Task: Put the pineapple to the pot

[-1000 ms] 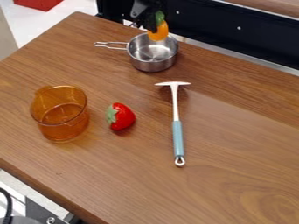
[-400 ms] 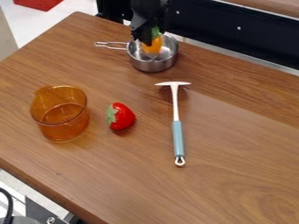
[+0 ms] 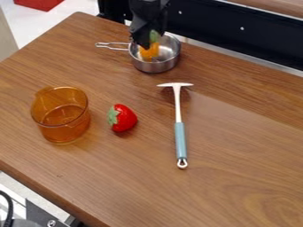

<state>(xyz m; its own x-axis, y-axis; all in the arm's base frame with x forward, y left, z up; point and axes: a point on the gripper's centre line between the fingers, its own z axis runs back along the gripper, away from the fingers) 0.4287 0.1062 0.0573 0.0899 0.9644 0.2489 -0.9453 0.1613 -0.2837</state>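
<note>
While end effector (image 3: 146,43) hangs over pot (image 3: 156,66) | pineapple (image 3: 150,52) inside, green end up

A wooden table (image 3: 242,150) carries a pot (image 3: 156,66), an amber cup (image 3: 64,128), a strawberry (image 3: 125,119) and perhaps a scraper (image 3: 180,139).

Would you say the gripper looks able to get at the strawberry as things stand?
Probably not just now: the gripper is at the pineapple inside the pot, though nothing stands between pot and strawberry.
</note>
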